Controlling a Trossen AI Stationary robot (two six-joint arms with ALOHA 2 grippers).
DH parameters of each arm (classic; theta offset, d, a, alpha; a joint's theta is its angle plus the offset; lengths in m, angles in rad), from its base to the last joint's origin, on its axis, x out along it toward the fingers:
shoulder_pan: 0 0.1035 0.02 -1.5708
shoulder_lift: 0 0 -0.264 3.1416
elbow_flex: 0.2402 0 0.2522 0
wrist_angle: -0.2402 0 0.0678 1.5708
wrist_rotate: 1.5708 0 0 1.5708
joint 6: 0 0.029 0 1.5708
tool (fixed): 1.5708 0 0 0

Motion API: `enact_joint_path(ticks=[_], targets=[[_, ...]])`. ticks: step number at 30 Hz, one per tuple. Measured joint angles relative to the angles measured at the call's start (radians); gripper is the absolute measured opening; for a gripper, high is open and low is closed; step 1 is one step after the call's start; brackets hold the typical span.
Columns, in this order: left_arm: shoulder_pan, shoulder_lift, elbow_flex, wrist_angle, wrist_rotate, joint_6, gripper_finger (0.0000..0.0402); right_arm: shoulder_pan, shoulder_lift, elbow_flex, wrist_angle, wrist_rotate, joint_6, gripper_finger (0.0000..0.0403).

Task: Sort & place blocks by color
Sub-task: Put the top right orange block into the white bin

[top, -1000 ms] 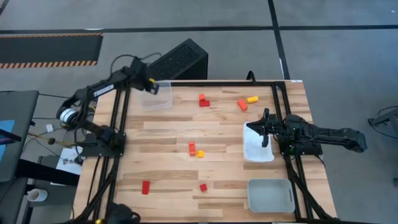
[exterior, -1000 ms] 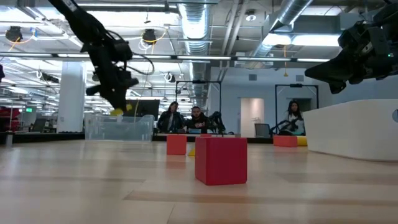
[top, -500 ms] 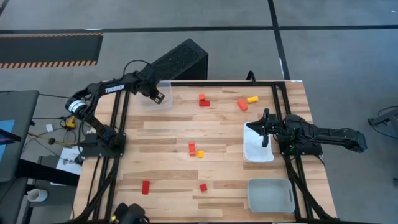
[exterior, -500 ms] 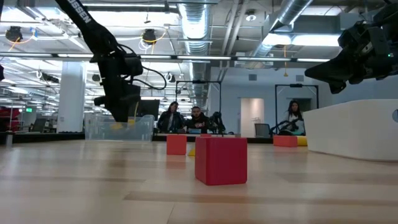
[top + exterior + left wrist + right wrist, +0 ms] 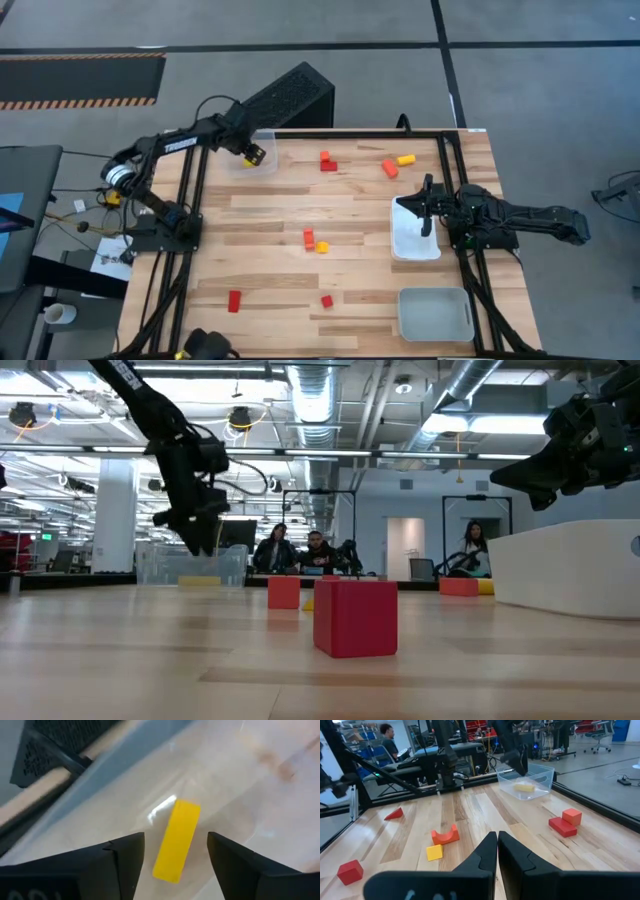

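Blocks lie spread over the table [image 5: 260, 215]. At far left, a yellow bar [image 5: 176, 840] rests inside the clear tray [image 5: 262, 165], and the left gripper [image 5: 175, 852] hangs just above it with fingers apart. Red blocks [image 5: 327, 161] and orange pieces [image 5: 390, 168] lie in the middle. At right, the right gripper [image 5: 497, 851] hovers over the white tray [image 5: 410, 243], fingers together.

A smooth matt yellow block [image 5: 176, 841] lies in a glossy clear plastic tray [image 5: 252, 160] on the pale wood-plank table [image 5: 350, 210].
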Motion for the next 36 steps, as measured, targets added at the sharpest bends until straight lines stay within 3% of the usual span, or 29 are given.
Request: enact_joint_path(ticks=[4,8,14,18,21,36], targets=[[-0.026,-0.133,-0.003,0.068,0.029,-0.045,0.0207,0.000,0.000,0.000,0.000,0.000,0.000,0.0042],[-0.126,-0.309,-0.068,0.239,0.047,-0.053,0.0207,0.000,0.000,0.000,0.000,0.000,0.000,0.0042],[-0.337,-0.532,-0.309,0.745,-0.058,-0.165,0.0208,0.000,0.000,0.000,0.000,0.000,0.000,0.0042],[-0.473,-0.571,-0.490,1.119,-0.143,-0.180,0.0208,0.000,0.000,0.000,0.000,0.000,0.000,0.0042],[-0.540,-0.577,-0.572,1.288,-0.147,-0.183,0.0208,0.000,0.000,0.000,0.000,0.000,0.000,0.0042],[-0.721,-0.576,-0.598,1.334,-0.144,-0.193,0.0208,0.000,-0.001,0.015,0.060,0.003,-0.070,0.0042]])
